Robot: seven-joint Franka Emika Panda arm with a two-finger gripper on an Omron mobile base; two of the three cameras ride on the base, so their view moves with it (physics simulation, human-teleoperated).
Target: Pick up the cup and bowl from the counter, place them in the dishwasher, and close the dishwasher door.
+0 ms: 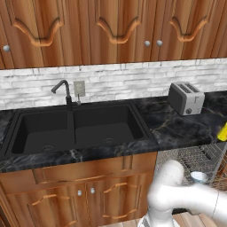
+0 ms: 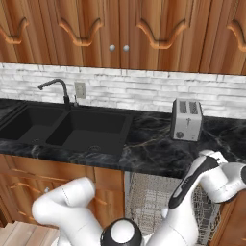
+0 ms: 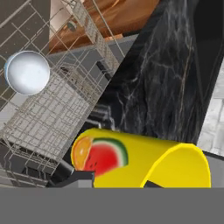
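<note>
In the hand view my gripper (image 3: 116, 181) is shut on the yellow cup (image 3: 144, 162), which lies sideways across the fingertips, its fruit mark to the left. In the left base view the cup (image 1: 223, 132) hangs tilted at the right edge, over the counter's (image 1: 177, 128) front rim. The pale bowl (image 3: 27, 72) rests in the dishwasher's wire rack (image 3: 57, 109), beyond and to the left of the cup. That bowl (image 1: 199, 177) also sits in the dishwasher (image 1: 190, 157) below the counter. The dishwasher door is open beneath the rack.
A silver toaster (image 1: 186, 98) stands on the counter behind the dishwasher. The black sink (image 1: 75, 126) with its faucet (image 1: 64, 91) lies to the left. Wooden cabinets hang above and stand below. In the right base view my arm (image 2: 202, 182) bends over the rack (image 2: 153, 197).
</note>
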